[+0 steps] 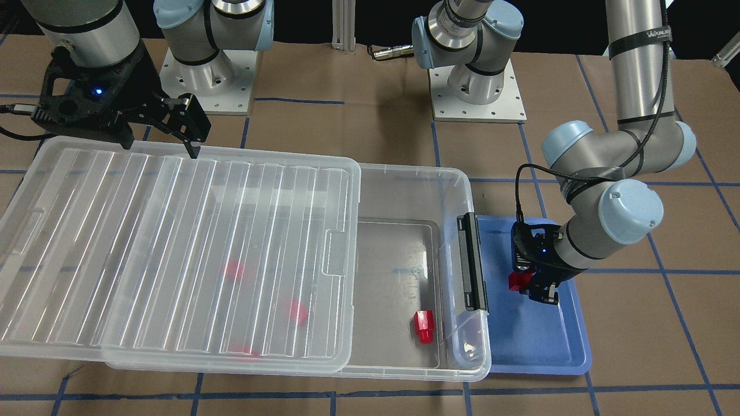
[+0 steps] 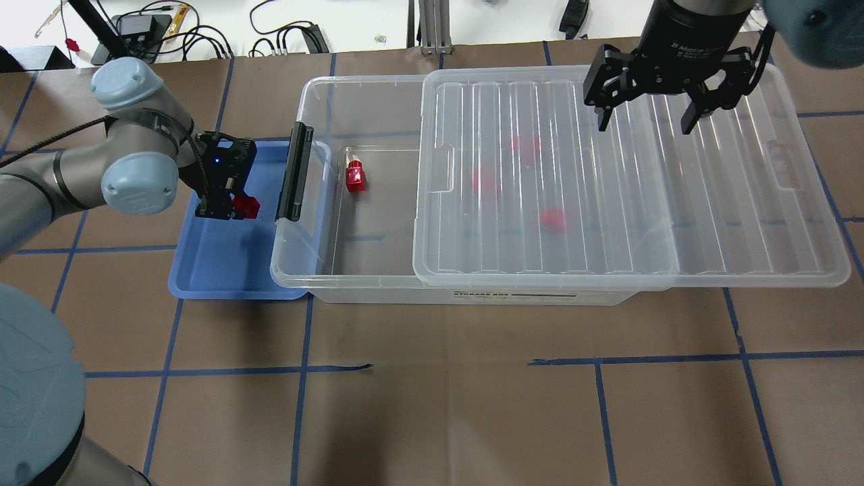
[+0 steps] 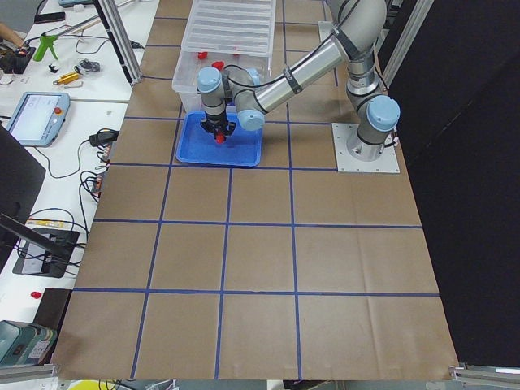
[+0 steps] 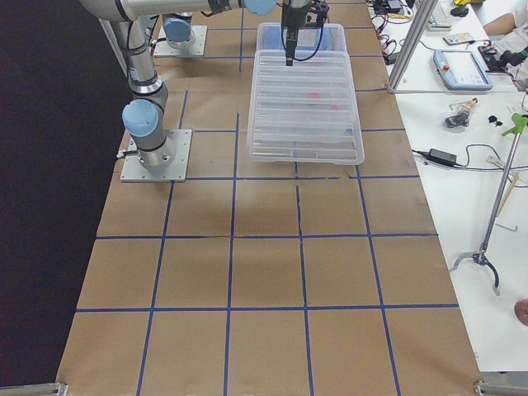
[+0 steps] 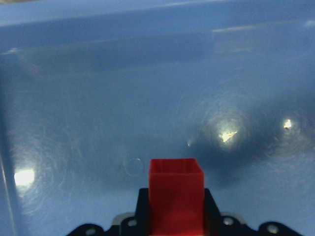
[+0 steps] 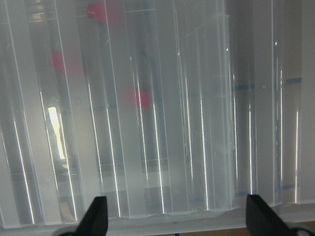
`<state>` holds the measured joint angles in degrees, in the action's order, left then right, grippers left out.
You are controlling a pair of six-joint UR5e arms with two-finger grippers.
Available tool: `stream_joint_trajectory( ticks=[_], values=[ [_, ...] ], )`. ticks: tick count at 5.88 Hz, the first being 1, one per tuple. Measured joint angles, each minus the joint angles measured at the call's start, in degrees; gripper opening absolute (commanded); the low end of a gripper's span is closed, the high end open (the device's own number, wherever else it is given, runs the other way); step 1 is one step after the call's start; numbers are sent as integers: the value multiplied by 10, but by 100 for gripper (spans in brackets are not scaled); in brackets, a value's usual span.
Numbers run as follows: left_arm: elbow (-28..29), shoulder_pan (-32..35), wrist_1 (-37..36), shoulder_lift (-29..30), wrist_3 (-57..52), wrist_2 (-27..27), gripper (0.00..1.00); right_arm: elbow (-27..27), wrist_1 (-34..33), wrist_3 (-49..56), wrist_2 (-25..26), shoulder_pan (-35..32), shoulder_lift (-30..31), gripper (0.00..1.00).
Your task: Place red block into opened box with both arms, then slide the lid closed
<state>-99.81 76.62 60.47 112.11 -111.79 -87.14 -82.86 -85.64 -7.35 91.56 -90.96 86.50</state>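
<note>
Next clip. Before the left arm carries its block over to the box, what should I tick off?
1. Grip: red block sits between the fingers of the left gripper: ok.
2. Height: block high enough to pass the box end wall and black latch: not yet.
3. Opening: box end beside the blue tray is not covered by the lid: ok.
4. Drop spot: bare floor in the opening beside the loose block: ok.
5. Path: right gripper open above the lid, away from the opening: ok.
6. Lid closed: not ok, not yet due.
</note>
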Motion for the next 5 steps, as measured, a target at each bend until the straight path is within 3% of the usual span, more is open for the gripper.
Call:
stream_joint_trajectory(
  ticks=[2, 3, 5],
  values=[
    [79, 11, 161, -58, 21, 3, 4, -2, -5, 27, 0, 11, 1, 100],
    [99, 23, 207, -81, 49, 7, 4, -1, -6, 29, 1, 13, 3, 100],
    [110, 96, 223, -98, 166, 26, 4, -1, -8, 29, 2, 15, 4, 100]
  ],
)
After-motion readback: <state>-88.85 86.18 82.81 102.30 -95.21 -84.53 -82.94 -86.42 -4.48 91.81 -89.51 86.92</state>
